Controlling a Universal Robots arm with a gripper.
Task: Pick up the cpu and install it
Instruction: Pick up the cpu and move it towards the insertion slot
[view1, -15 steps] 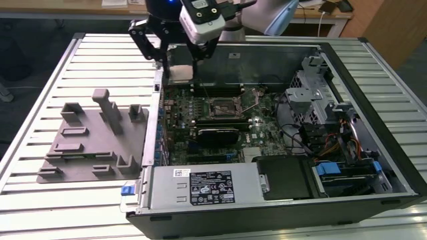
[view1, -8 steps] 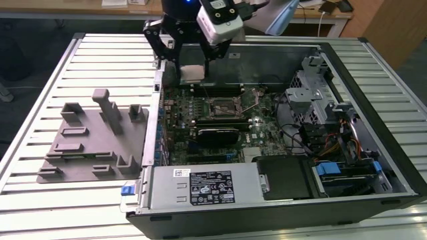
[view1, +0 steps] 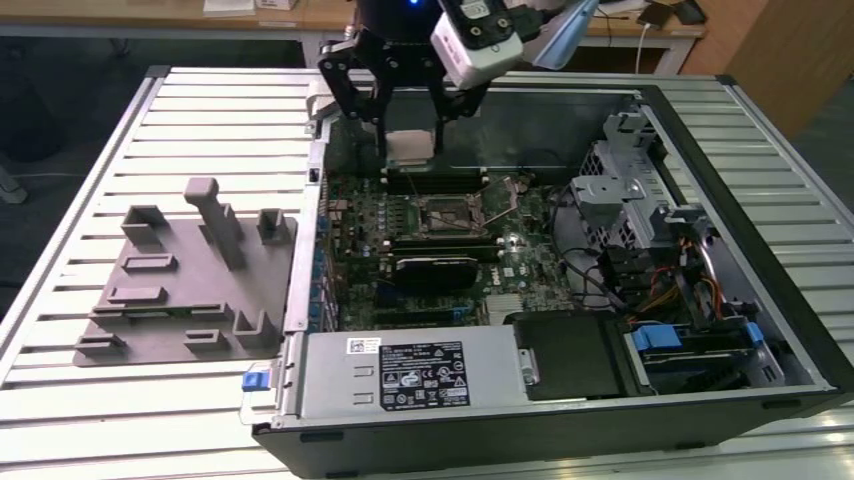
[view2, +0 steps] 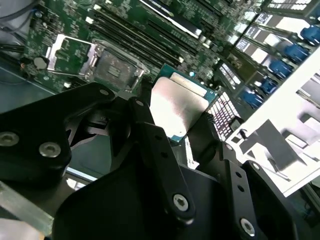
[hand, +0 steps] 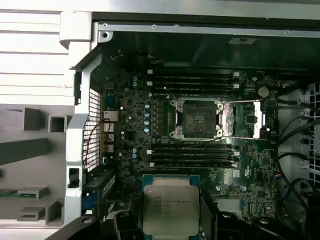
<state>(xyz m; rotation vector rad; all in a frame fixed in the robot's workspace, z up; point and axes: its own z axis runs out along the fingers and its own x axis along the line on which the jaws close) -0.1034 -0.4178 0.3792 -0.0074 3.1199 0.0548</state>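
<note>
The cpu (view1: 410, 148) is a flat square chip with a shiny silver top and a teal rim. My black gripper (view1: 404, 150) is shut on the cpu and holds it in the air above the far part of the open computer case. In both wrist views the cpu (view2: 177, 106) (hand: 168, 204) sits between the dark fingers (hand: 206, 212). The motherboard socket (view1: 447, 214) (hand: 196, 118) lies open in the middle of the board, its metal frame (hand: 243, 120) flipped aside. The chip hangs short of the socket, over the memory slots (hand: 192, 155).
The case (view1: 561, 400) lies on its side on a slatted metal table (view1: 200, 120). A grey holder tray (view1: 187, 285) with upright blocks stands at the exterior view's left. A black heatsink block (view1: 434, 272), a drive cage (view1: 627, 190) and cables (view1: 674, 290) crowd the case.
</note>
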